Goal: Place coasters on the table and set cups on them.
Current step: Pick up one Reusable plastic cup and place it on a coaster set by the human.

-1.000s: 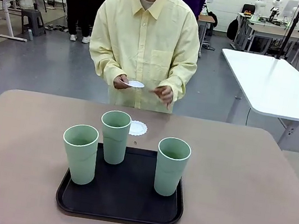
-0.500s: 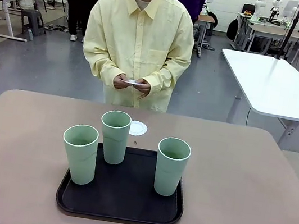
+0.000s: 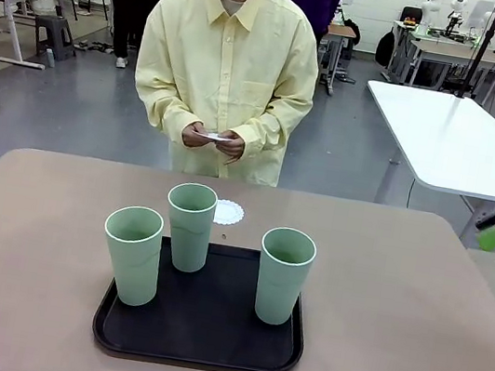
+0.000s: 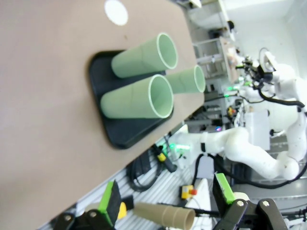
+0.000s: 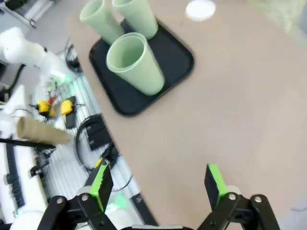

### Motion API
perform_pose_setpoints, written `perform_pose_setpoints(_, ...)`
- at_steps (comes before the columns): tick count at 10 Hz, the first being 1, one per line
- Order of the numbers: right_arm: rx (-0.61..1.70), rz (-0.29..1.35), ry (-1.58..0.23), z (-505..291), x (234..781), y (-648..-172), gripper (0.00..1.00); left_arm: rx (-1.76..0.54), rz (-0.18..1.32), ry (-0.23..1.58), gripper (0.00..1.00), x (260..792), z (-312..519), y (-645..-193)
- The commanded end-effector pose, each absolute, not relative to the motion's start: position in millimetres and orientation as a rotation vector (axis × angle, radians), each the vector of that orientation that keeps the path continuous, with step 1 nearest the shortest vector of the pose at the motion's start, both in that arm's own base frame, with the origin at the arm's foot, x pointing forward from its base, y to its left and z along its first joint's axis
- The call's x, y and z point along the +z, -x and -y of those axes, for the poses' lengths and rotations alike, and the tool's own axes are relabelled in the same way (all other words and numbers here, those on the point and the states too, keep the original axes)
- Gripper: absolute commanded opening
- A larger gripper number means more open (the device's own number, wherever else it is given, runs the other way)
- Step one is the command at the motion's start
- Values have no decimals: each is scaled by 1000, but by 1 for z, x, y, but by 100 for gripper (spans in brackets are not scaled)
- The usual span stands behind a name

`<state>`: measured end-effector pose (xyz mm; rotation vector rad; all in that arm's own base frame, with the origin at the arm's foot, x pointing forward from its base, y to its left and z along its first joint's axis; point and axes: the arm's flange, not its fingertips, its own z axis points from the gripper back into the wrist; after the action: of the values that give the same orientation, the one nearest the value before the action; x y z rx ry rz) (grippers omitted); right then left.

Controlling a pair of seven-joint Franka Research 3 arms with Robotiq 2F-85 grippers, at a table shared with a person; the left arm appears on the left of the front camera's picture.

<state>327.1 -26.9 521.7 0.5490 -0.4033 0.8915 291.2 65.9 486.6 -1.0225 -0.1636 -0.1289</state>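
Observation:
Three mint-green cups (image 3: pixel 132 252) (image 3: pixel 189 225) (image 3: pixel 284 274) stand upright on a black tray (image 3: pixel 199 343). One white lacy coaster (image 3: pixel 228 212) lies on the table (image 3: pixel 398 304) just behind the tray. At the far side a person holds another coaster (image 3: pixel 216 135) in both hands at waist height. My left gripper (image 4: pixel 168 199) is open and empty, off the table's edge, with the cups (image 4: pixel 139 98) ahead of it. My right gripper (image 5: pixel 158 184) is open and empty above the table's right side; one green fingertip (image 3: pixel 491 238) shows at the front view's right edge.
A white table (image 3: pixel 461 144) stands behind on the right. The tray (image 5: pixel 168 67) and the lying coaster (image 5: pixel 200 8) are far ahead of the right gripper. Cables and the arm bases sit below the table's near edge (image 4: pixel 158 163). Bare tabletop lies on both sides of the tray.
The person's hands have come together on the held coaster. My right gripper has come into the front view at the right edge. The cups and the lying coaster have not moved.

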Motion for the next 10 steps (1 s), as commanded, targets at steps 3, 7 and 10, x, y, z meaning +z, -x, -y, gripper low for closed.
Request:
perform_pose_setpoints(3, 950, 477, -624, 8, 487, -345, 100, -144, 177, 1038, 100, 487, -67, -291)
perform_pose_setpoints(7, 921, 477, -560, 6, 496, -341, 100, -144, 177, 1038, 100, 487, -67, -291)
perform_pose_setpoints(10, 1276, 593, -690, 4, 474, -337, 100, -144, 177, 1038, 100, 487, -67, -291)
